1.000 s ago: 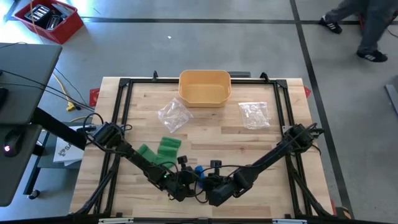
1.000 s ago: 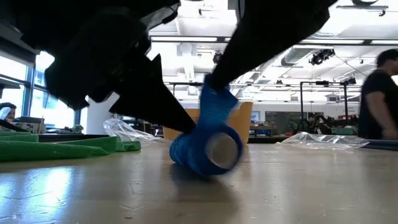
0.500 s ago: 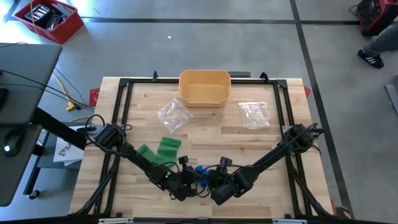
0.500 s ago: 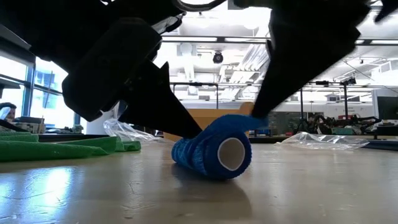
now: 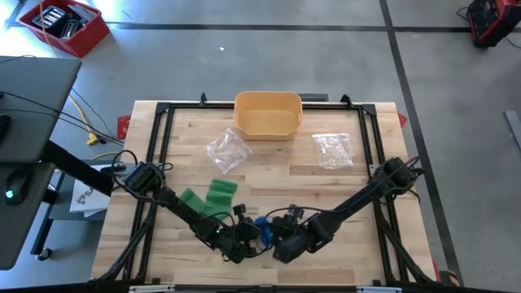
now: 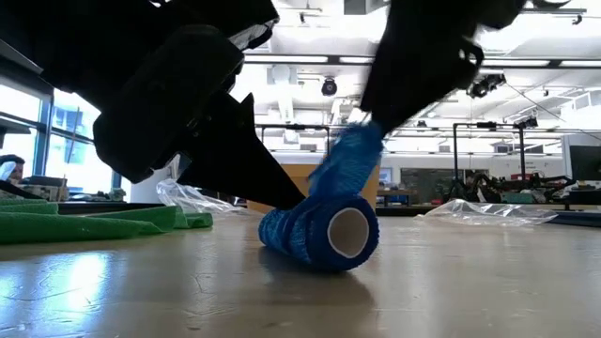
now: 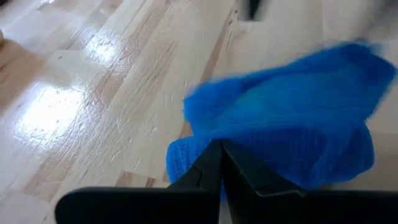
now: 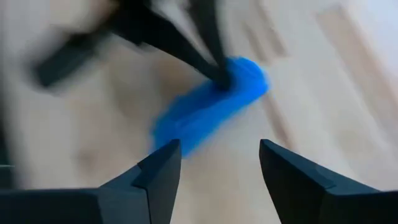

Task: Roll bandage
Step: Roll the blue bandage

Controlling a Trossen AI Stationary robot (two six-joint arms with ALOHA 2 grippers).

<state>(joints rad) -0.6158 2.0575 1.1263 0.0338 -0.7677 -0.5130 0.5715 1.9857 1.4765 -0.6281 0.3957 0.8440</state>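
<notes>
Bandage (image 6: pixel 324 235) bears no readable writing; left tool (image 7: pixel 219 163) pinches it, right tool (image 8: pixel 219 163) gapes.

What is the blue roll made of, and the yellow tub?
The blue bandage roll looks like soft, crinkly stretch fabric wound on a pale, probably cardboard, core. The yellow tub looks like smooth matte plastic, with rounded moulded corners.

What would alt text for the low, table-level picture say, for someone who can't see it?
A blue fabric bandage roll lies on the pale wooden table, its open core facing the camera and a loose tail rising toward a dark robot arm above. Another dark arm presses at the roll's left; green folded cloth lies farther left.
</notes>
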